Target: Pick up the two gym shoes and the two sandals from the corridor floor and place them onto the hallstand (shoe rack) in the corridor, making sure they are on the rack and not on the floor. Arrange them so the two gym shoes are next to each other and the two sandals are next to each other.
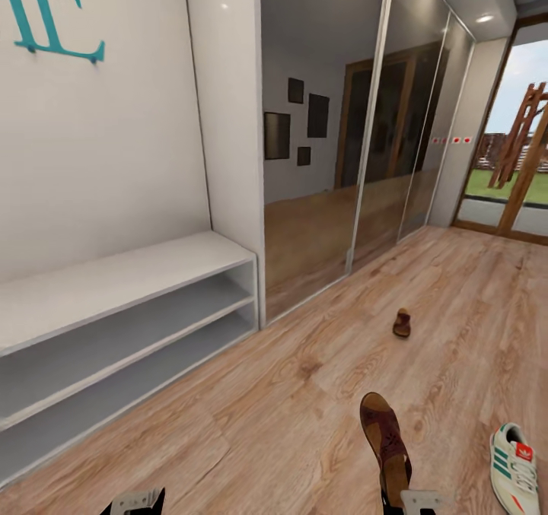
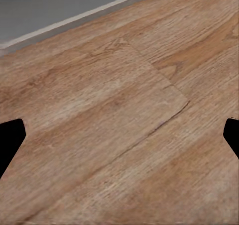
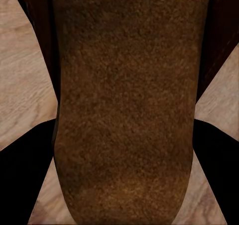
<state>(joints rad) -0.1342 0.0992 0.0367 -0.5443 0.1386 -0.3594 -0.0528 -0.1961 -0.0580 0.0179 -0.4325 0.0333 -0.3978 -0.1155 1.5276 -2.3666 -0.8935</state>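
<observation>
Brown leather filled the gap between our right gripper's (image 3: 122, 150) fingers, seemingly clamped on the near sandal (image 1: 387, 443) at lower centre, so we judged it best carried level to the hallstand (image 1: 114, 302) at left, left gripper (image 2: 119, 135) spread.

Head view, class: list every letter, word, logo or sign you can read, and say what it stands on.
"E": teal wall lettering on the white wall above the shoe rack; the letter before it is cut off.
Red patch on the gym shoe tongue: logo too small to read.
Dark wall frames: nothing readable.
</observation>
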